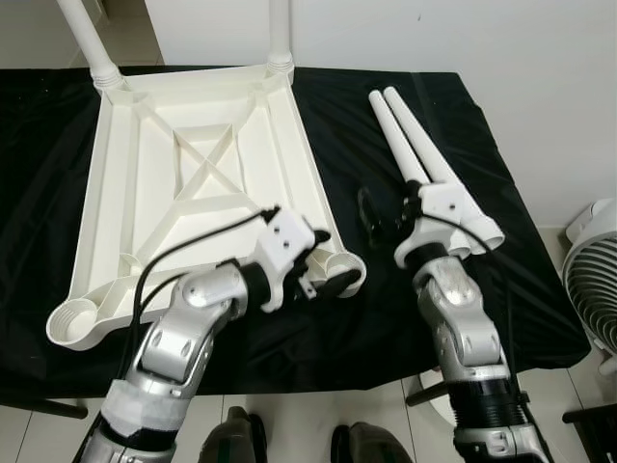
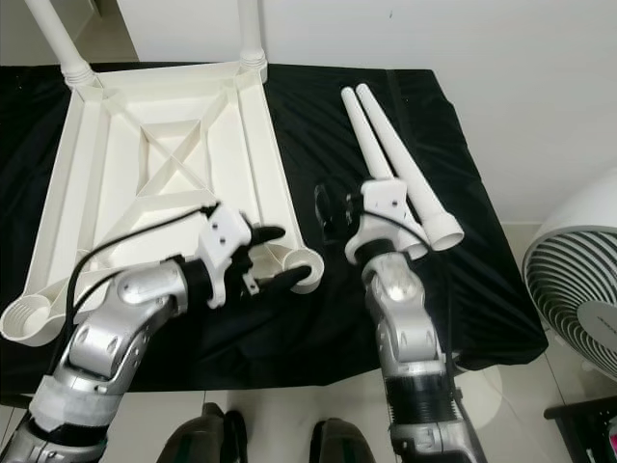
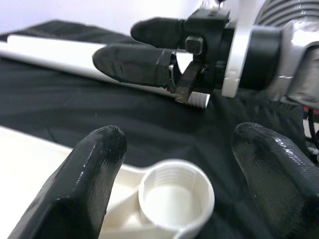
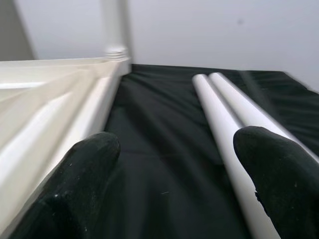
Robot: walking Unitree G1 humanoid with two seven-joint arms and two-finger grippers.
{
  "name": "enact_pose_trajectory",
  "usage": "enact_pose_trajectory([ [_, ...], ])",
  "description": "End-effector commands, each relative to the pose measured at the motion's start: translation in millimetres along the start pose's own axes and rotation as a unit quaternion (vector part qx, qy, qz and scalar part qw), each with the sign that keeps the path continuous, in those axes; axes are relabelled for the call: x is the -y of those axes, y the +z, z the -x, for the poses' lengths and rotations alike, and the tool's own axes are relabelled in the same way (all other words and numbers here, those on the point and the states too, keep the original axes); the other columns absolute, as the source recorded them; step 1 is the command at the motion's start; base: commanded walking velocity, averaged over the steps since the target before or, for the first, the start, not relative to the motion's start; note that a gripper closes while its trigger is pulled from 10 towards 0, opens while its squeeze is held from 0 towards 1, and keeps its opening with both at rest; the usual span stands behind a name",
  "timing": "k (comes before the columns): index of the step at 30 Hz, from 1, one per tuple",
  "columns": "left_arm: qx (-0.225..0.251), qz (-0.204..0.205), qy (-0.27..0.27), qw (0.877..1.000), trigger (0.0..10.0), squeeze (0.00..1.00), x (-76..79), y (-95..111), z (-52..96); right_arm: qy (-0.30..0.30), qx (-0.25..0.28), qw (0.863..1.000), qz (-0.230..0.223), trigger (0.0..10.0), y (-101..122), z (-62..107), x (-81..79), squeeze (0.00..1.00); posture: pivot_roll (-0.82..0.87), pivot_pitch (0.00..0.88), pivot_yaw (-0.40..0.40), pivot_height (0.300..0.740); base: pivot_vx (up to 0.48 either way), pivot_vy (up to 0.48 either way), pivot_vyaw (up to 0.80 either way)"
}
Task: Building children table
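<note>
The white children's table top lies upside down on a black cloth. Two white legs stand screwed into its far corners. Two loose legs lie side by side on the cloth to its right. My left gripper is open, its fingers straddling the empty threaded socket at the near right corner without touching it. My right gripper is open and holds nothing. It sits low over the cloth between the table top's right edge and the thick ends of the loose legs.
The near left corner socket is also empty and hangs close to the table's front edge. A white fan stands on the floor at the right. A white wall runs behind the table. My feet show below the front edge.
</note>
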State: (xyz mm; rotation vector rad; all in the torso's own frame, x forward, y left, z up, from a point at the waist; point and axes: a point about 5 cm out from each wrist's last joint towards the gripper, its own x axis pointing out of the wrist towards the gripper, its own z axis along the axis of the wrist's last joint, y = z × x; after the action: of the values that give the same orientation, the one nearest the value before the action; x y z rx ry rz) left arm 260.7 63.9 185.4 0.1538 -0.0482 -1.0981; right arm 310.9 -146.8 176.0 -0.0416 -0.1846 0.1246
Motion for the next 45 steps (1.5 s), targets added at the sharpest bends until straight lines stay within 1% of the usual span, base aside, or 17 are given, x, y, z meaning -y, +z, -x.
enact_pose_trajectory([
  [1,-0.003,0.003,0.106,0.994,10.0,0.00,-12.9,0,1.3,-0.018,-0.015,1.000,0.004,10.0,-4,-2.4,6.2,0.00,-0.06,0.101,0.008,0.740,0.000,0.000,0.00],
  [2,0.005,0.007,0.116,0.993,10.0,0.00,-17.9,3,-0.8,-0.033,-0.015,0.999,0.007,10.0,-2,-7.5,11.4,0.00,-0.06,0.101,0.006,0.740,0.000,0.000,0.00],
  [4,0.005,0.007,0.116,0.993,10.0,0.00,-17.9,3,-0.8,-0.033,-0.015,0.999,0.007,10.0,-2,-7.5,11.4,0.00,-0.06,0.101,0.006,0.740,0.000,0.000,0.00],
  [6,0.012,0.012,0.124,0.992,10.0,0.00,-22.5,5,-2.7,-0.046,-0.012,0.999,0.011,10.0,0,-11.6,15.6,0.00,-0.07,0.100,0.002,0.740,0.000,0.000,0.00],
  [7,0.020,0.016,0.131,0.991,10.0,0.00,-28.5,9,-8.5,-0.074,-0.025,0.997,0.013,10.0,0,-18.1,24.8,0.00,-0.07,0.099,-0.002,0.740,0.000,0.000,0.00],
  [8,0.022,0.018,0.135,0.990,10.0,0.00,-32.6,11,-13.7,-0.098,-0.039,0.994,-0.001,10.0,-1,-23.0,32.8,0.00,-0.08,0.096,-0.001,0.740,0.000,0.000,0.00],
  [9,0.022,0.018,0.135,0.990,10.0,0.00,-32.6,11,-13.7,-0.098,-0.039,0.994,-0.001,10.0,-1,-23.0,32.8,0.00,-0.08,0.096,-0.001,0.740,0.000,0.000,0.00],
  [11,0.011,0.017,0.144,0.989,10.0,0.00,-37.2,13,-21.0,-0.131,-0.062,0.989,-0.025,10.0,-2,-28.9,44.4,0.00,-0.08,0.094,0.000,0.740,0.000,0.000,0.00],
  [12,0.011,0.017,0.144,0.989,10.0,0.00,-37.2,13,-21.0,-0.131,-0.062,0.989,-0.025,10.0,-2,-28.9,44.4,0.00,-0.08,0.094,0.000,0.740,0.000,0.000,0.00],
  [14,0.004,0.016,0.148,0.989,10.0,0.00,-38.7,13,-25.1,-0.148,-0.073,0.985,-0.046,10.0,-2,-31.3,51.9,0.00,-0.08,0.091,0.003,0.740,0.000,0.000,0.00],
  [17,0.000,0.018,0.149,0.989,10.0,0.00,-39.4,15,-27.6,-0.159,-0.075,0.983,-0.046,10.0,-3,-33.4,56.9,0.00,-0.08,0.084,0.007,0.740,0.000,0.000,0.00],
  [20,0.014,0.035,0.154,0.987,10.0,0.00,-38.5,20,-30.6,-0.187,-0.088,0.975,-0.082,10.0,-5,-34.9,65.5,0.00,-0.07,0.077,0.008,0.740,0.000,0.000,0.00],
  [22,0.017,0.036,0.157,0.987,10.0,0.00,-36.8,21,-31.6,-0.196,-0.098,0.970,-0.104,10.0,-7,-35.2,67.6,0.00,-0.07,0.074,0.009,0.740,0.000,0.000,0.00],
  [27,0.017,0.043,0.154,0.987,10.0,0.00,-33.0,21,-33.9,-0.204,-0.112,0.964,-0.127,10.0,-9,-37.0,70.0,0.00,-0.06,0.073,0.010,0.740,0.000,0.000,0.00],
  [33,0.017,0.049,0.153,0.987,10.0,0.00,-27.5,20,-34.2,-0.210,-0.144,0.949,-0.184,10.0,-15,-37.0,73.2,0.00,-0.06,0.073,0.010,0.740,0.000,0.000,0.00],
  [39,0.018,0.048,0.158,0.986,10.0,0.00,-29.1,21,-33.5,-0.210,-0.155,0.946,-0.192,10.0,-18,-36.3,74.1,0.00,-0.05,0.073,0.009,0.740,0.000,0.000,0.00],
  [45,0.023,0.054,0.159,0.986,10.0,0.00,-30.3,22,-33.2,-0.199,-0.172,0.940,-0.217,10.0,-21,-34.8,70.3,0.00,-0.06,0.078,0.013,0.740,0.000,0.000,0.00],
])
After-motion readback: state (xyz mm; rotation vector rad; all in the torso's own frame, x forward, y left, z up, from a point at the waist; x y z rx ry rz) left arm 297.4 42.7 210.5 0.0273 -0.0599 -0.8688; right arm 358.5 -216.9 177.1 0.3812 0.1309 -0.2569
